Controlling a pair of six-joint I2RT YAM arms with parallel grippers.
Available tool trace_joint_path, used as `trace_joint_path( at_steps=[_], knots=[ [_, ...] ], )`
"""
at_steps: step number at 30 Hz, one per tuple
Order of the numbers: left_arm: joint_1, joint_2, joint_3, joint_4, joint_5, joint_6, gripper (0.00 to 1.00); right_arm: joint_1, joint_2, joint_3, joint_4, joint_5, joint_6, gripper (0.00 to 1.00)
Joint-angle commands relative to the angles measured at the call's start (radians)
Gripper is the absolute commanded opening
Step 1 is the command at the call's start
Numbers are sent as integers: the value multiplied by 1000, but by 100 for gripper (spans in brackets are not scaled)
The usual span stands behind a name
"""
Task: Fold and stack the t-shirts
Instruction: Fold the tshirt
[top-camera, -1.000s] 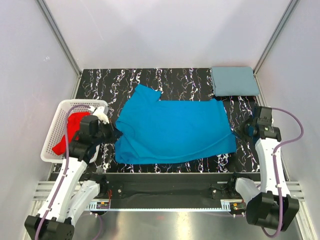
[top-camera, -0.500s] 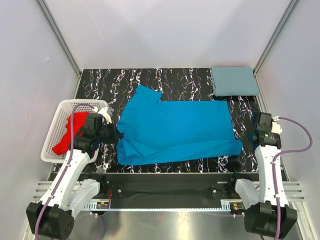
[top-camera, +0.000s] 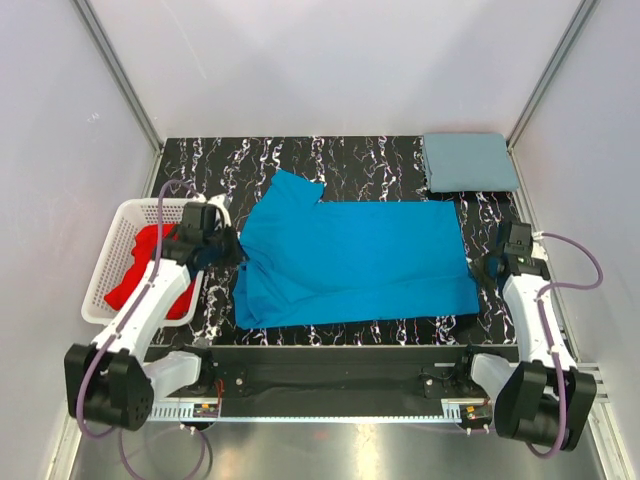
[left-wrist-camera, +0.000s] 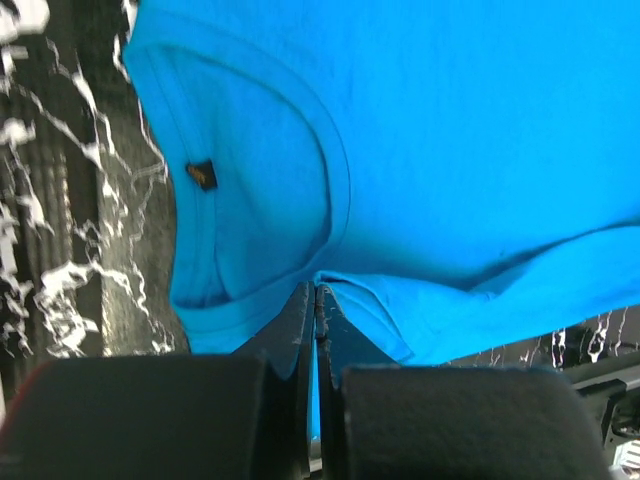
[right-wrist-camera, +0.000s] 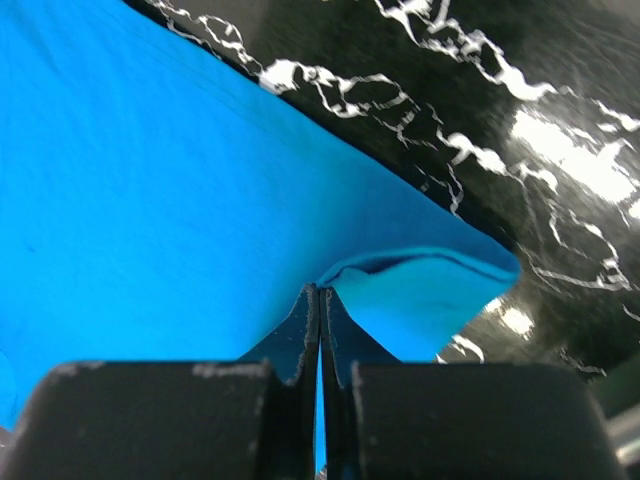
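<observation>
**Spotter A:** Your left pincer (left-wrist-camera: 315, 290) is pressed tight on the bright blue t-shirt (top-camera: 350, 262). It has a fold of cloth nipped just beside the collar (left-wrist-camera: 338, 175) (in the wrist view the small dark neck label (left-wrist-camera: 201, 175) sits up and to the left of the tips).

**Spotter B:** Your right pincer (right-wrist-camera: 320, 292) is clamped the same way, on the same shirt. It grips the hem corner at the opposite end, where the cloth curls over into a little flap against the dark marbled counter (top-camera: 350, 160).

**Spotter A:** Look at your arms from above. Your left arm (top-camera: 155, 300) runs up from its base along the inner side of the white basket (top-camera: 120, 215). Its wrist then turns right, so the pincer points at the shirt's neck end.

**Spotter B:** Your right arm (top-camera: 530, 315) climbs almost straight from its base along the counter's right edge. Its wrist bends inward to the left to meet that corner. Both sets of tips are holding the cloth up off the counter.

**Spotter A:** The blue shirt lies spread across the middle of the counter between your two pincers, neck to the left and hem to the right. One sleeve pokes toward the back, and the near edge is a bit rumpled.

**Spotter B:** Your grey-blue t-shirt (top-camera: 468, 162) lies folded in the back right corner, well apart from the right pincer. The red t-shirt (top-camera: 135, 280) is crumpled inside the basket, just beside your left arm.
</observation>
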Motion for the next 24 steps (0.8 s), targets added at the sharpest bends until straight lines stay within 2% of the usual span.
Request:
trace_joint_path(
  at_steps=[1,5,9,14,24],
  knots=[
    [-2,53,108,67,-35,49,0,-4,39,28,113,-6,-21,0],
    [-2,173,195,41,-69,95,0,-4,117,31,130,43,-33,0],
    [-2,250,247,66,3,144,0,-6,159,20,160,48,-33,0],
    [-2,352,326,12,-53,195,0,-12,203,46,174,82,-56,0],
    [-2,441,383,-43,-109,236,0,-41,232,48,199,74,-82,0]
  ],
)
